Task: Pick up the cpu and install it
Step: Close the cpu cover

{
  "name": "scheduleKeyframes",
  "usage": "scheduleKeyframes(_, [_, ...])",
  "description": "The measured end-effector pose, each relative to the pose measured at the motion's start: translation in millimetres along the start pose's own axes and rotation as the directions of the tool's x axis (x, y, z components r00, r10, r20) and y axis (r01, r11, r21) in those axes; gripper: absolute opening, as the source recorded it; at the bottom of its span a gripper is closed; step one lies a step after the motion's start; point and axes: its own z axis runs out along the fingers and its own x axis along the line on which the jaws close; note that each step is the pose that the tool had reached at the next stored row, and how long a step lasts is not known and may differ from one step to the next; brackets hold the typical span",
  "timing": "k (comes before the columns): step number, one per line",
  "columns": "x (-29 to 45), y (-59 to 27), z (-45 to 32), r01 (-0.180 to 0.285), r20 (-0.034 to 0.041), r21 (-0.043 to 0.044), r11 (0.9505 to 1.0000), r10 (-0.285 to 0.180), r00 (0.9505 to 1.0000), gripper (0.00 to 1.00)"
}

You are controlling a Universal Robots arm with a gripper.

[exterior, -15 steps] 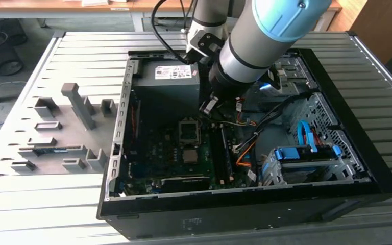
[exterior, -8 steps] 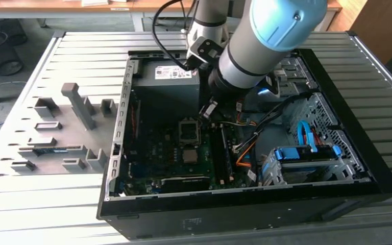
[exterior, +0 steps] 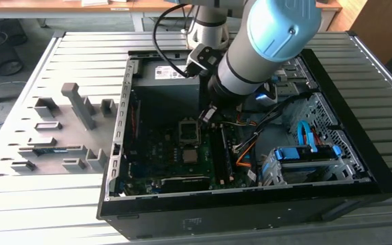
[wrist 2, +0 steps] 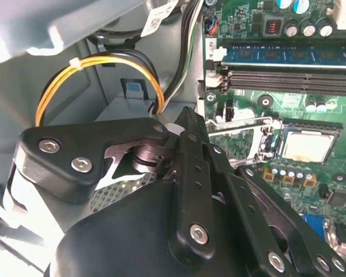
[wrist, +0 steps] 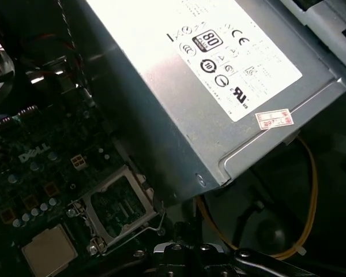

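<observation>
Exterior view: open case (exterior: 250, 219) on a slatted table (exterior: 39, 204), with the arm (exterior: 271, 41) reaching in from above. Its gripper (exterior: 207, 118) hangs low over the board (exterior: 155, 158), beside the frame (exterior: 189, 130). The cpu (exterior: 190, 155) lies flat on the board just past the frame, apart from the gripper. Loose cables (exterior: 247, 148) run near, on the exterior view's right.

Second wrist view: the gripper (wrist 2: 186, 118) is at the board's edge and does not hold the cpu. It is pressed together. The frame (wrist 2: 236, 135) stands open. The cpu (wrist 2: 308, 144) is just beside it, silver top up, seemingly seated but unclamped. Memory slots (wrist 2: 288, 81) are near. A yellow wire (wrist 2: 92, 63) loops just beyond the gripper.

First wrist view: a corner of the power supply (wrist: 219, 86) comes close to the frame (wrist: 118, 210). The cpu (wrist: 49, 251) is beside the frame. The yellow wire (wrist: 308, 190) passes near the gripper (wrist: 187, 257).

Hazards, as judged:
- The yellow wire could catch on the gripper in a sideways move.
- An off-line descent could strike the frame.
- The cpu, nudged or pressed while off-square, could bend the contacts beneath it.
- Tight room beside the power supply leaves the arm little margin.
</observation>
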Motion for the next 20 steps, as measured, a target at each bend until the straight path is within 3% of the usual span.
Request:
scheduleKeyframes(7, [1.9,-3.7,10.7,0.0,-0.0001,0.0001,1.0,0.0,1.0,0.1])
scheduleKeyframes(20, [5.9,-4.2,21.4,0.0,-0.0001,0.0001,1.0,0.0,1.0,0.1])
